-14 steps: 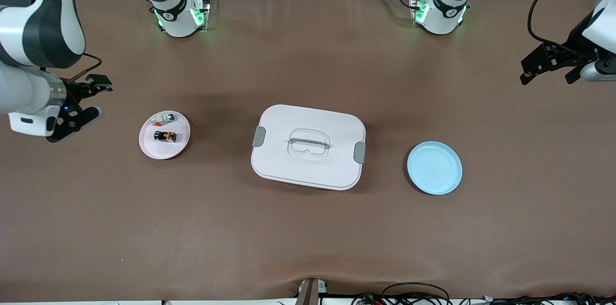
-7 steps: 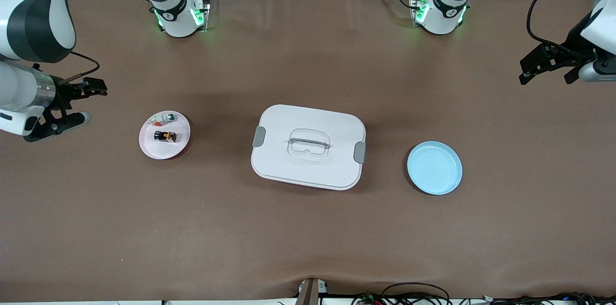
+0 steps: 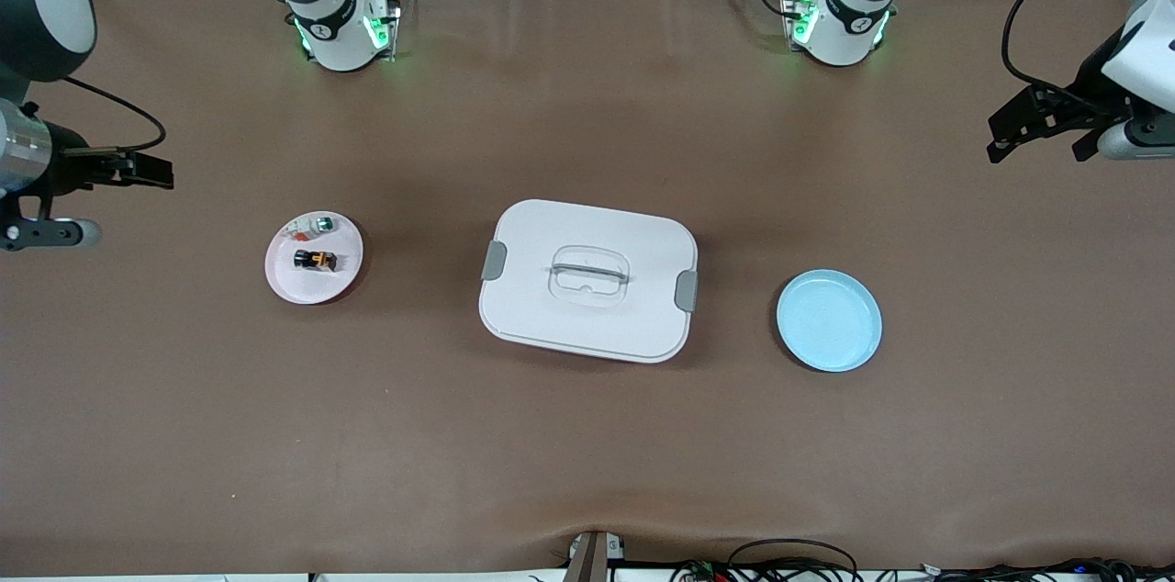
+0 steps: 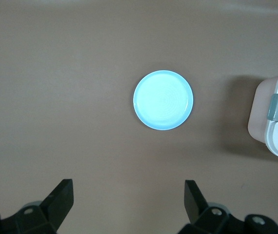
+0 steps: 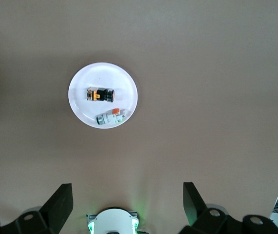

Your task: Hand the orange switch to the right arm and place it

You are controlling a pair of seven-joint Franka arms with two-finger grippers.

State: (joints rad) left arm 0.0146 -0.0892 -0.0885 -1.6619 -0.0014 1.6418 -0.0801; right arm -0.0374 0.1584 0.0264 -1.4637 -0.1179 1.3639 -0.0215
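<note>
The orange switch lies on the pink plate, left of frame centre, beside one whitish part. The right claw, open and empty, has drifted toward the frame's left edge, withdrawing with the switch already placed. The left claw, open, waits upper right. One lidded box, one blue plate, two claws.

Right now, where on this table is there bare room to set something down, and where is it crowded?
Bare: the blue plate, and the brown table between it, the lidded white box and the pink plate. Crowded: the pink plate, holding the orange switch and a whitish part.
</note>
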